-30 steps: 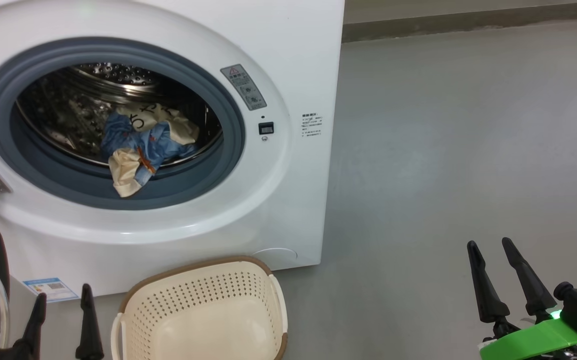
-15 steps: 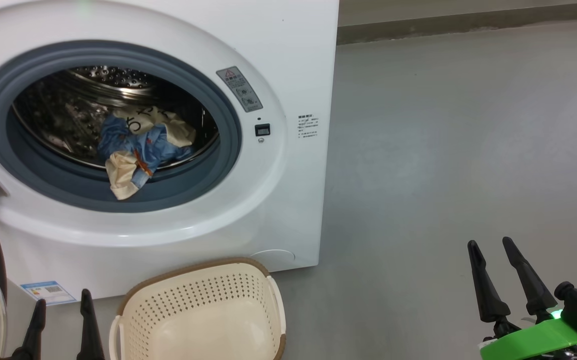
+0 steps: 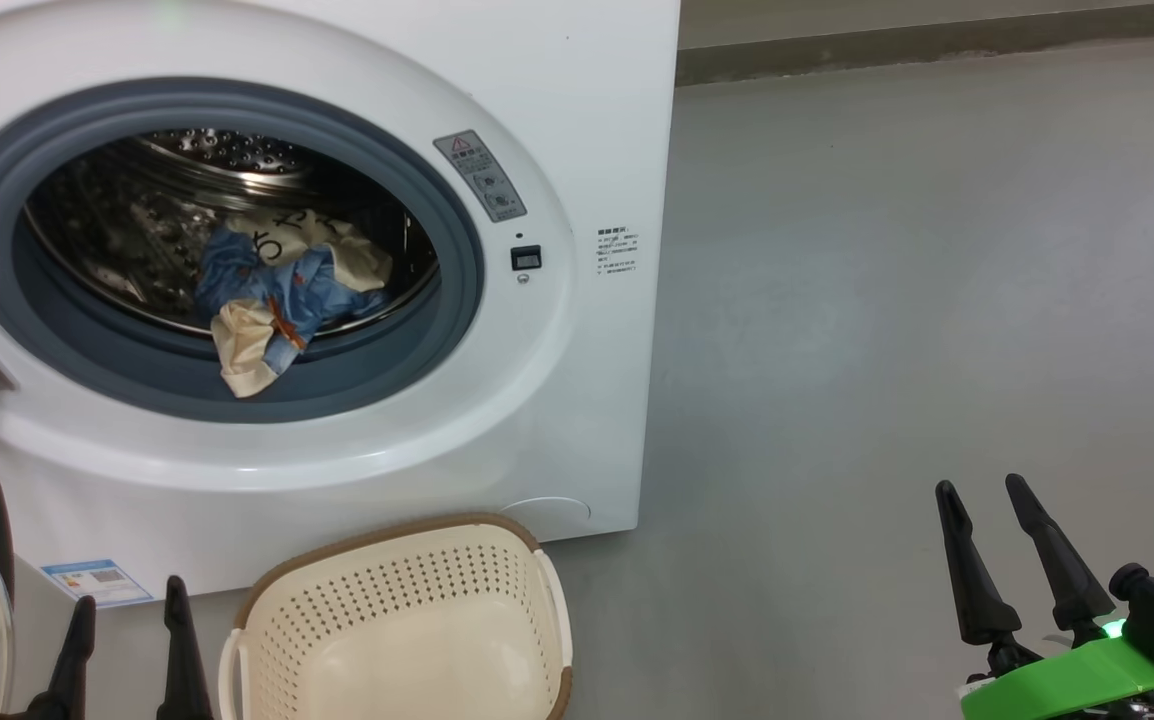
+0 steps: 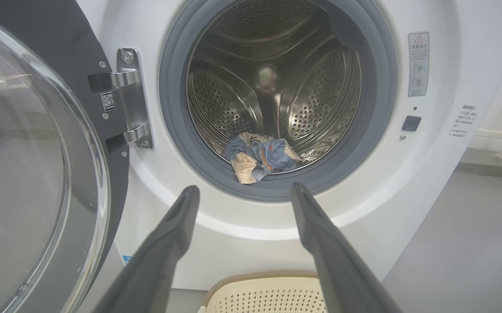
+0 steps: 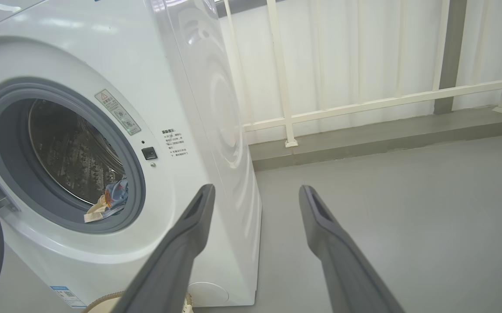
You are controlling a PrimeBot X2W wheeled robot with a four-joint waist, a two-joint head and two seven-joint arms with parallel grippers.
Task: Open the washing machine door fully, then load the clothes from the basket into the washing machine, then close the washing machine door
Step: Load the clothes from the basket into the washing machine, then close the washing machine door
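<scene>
A: Where are the clothes point(image 3: 277, 300) lying?

B: We are seeing them at the near lip of the drum in the washing machine point(image 3: 577, 120). The basket point(image 3: 387, 527) is sitting empty in front.

A: And the grippers?

B: We are holding the left gripper point(image 3: 127, 595) and the right gripper point(image 3: 982, 490) open, gripping nothing. The washing machine door point(image 4: 29, 182) is hanging open at the left, near the left gripper, ready for closing.
</scene>
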